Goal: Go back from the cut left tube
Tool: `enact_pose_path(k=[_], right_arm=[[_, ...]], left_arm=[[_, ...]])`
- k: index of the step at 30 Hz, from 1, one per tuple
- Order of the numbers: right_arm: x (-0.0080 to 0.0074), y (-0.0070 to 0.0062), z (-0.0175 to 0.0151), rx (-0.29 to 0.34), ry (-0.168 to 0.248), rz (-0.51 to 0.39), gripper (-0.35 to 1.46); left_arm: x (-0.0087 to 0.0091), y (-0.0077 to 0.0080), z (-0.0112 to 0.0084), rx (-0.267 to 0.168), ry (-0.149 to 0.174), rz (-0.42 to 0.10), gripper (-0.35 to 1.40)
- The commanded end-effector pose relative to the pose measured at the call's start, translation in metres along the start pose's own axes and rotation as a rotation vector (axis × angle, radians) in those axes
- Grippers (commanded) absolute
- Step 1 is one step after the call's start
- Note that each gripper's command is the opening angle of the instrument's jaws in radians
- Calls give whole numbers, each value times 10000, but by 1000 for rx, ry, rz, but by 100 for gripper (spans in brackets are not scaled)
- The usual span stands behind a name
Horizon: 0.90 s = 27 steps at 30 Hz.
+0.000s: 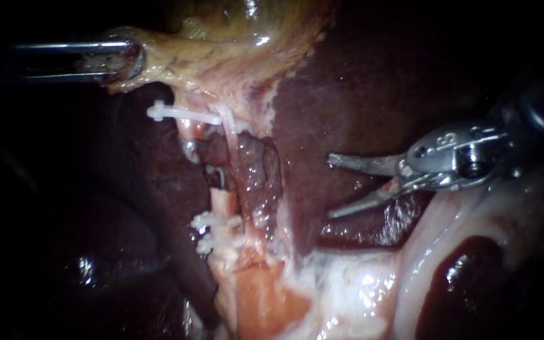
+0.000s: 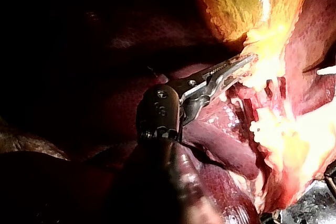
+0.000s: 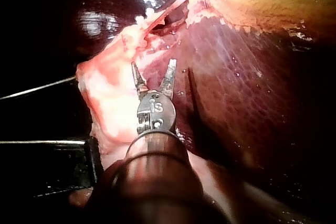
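The left tube is cut in two. Its lower stump carries white clips, and its upper stump hangs under another white clip. A thin pale right tube runs beside them, whole. My right instrument lies to the right of the tubes over the liver, its blades open and empty; the right wrist view shows the same gap. My left instrument is shut on the pale edge of the gallbladder, also seen gripped in the left wrist view.
Pale fatty tissue and an orange stump lie below the clips. Dark liver lobes flank the tubes on the left. A glossy dark patch sits under my right instrument's shaft.
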Motion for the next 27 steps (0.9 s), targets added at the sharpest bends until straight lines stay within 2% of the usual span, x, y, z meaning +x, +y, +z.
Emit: enact_pose_path(k=[1,7,14,17,23,25,27], right_arm=[[-1,1,0,2,0,1,143],[-2,1,-1,9,0,2,143],[-3,1,-1,9,0,2,143],[-3,1,-2,9,0,2,143],[-3,1,-3,30,-2,2,143],[1,1,-2,67,16,5,143],[9,0,3,167,47,7,142]], left_arm=[[0,0,1,1,0,0,-35],[-6,-5,16,6,5,4,-35],[-30,-25,47,1,11,14,-35],[-33,-29,52,1,5,10,-35],[-33,-28,52,2,5,10,-35],[-31,-27,49,1,4,9,-35],[-28,-24,42,-2,2,7,-35]])
